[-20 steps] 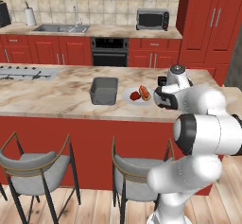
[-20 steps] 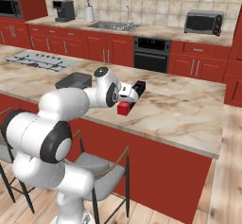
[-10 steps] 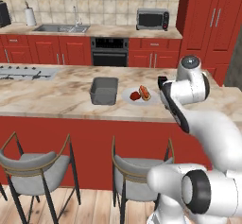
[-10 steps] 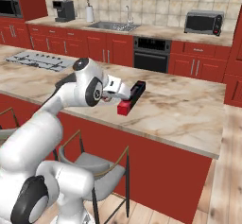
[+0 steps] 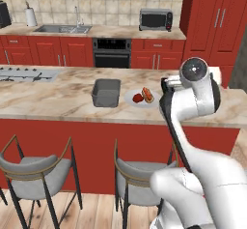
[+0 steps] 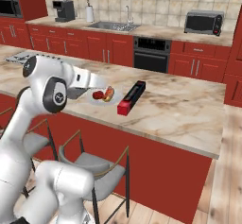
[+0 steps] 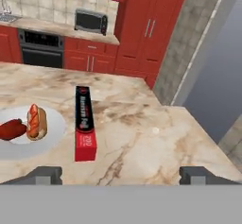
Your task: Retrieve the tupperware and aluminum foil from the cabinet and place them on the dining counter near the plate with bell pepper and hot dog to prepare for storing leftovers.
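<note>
Two fingertips of the end effector [image 7: 120, 175] stand wide apart, released, above the tabletop [image 7: 156, 138]. Just ahead lies the foil box [image 7: 84, 122], flat on the marble, just beside the plate [image 7: 52, 126] bearing the hot dog [image 7: 35, 121] and bell pepper [image 7: 11, 129]. Beyond the plate sits the grey tub [image 5: 106, 92].

Aluminum foil [image 7: 84, 124] flat on dining counter [image 7: 156, 133] — beside plate [image 7: 28, 142].

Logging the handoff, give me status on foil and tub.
Jaws open, holding nothing. Aluminum foil flat on dining counter beside plate. Tupperware on plate's other side. Nothing in the way.
</note>
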Tool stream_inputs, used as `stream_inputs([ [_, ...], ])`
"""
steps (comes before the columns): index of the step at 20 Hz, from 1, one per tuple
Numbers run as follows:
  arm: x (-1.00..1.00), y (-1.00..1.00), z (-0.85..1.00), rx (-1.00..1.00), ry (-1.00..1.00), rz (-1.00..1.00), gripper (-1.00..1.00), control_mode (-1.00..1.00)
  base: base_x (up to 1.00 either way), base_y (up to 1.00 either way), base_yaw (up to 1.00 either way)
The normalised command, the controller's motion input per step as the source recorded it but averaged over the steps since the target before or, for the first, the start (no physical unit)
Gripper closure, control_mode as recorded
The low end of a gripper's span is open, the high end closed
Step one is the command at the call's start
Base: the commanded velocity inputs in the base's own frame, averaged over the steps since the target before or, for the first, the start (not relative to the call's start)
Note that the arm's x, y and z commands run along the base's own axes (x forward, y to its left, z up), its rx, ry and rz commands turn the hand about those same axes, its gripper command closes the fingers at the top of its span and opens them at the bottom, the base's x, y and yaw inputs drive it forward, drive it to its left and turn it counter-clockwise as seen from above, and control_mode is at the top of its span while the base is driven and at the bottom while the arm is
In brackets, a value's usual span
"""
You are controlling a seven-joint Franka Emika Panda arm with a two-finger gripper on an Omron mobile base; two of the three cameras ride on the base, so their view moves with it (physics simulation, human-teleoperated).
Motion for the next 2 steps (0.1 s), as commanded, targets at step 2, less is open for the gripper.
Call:
stream_inputs([
  [2, -0.74, 0.61, 0.87, -0.12, -0.29, 0.00, -1.00, -1.00, 0.00, 0.00, 0.00],
])
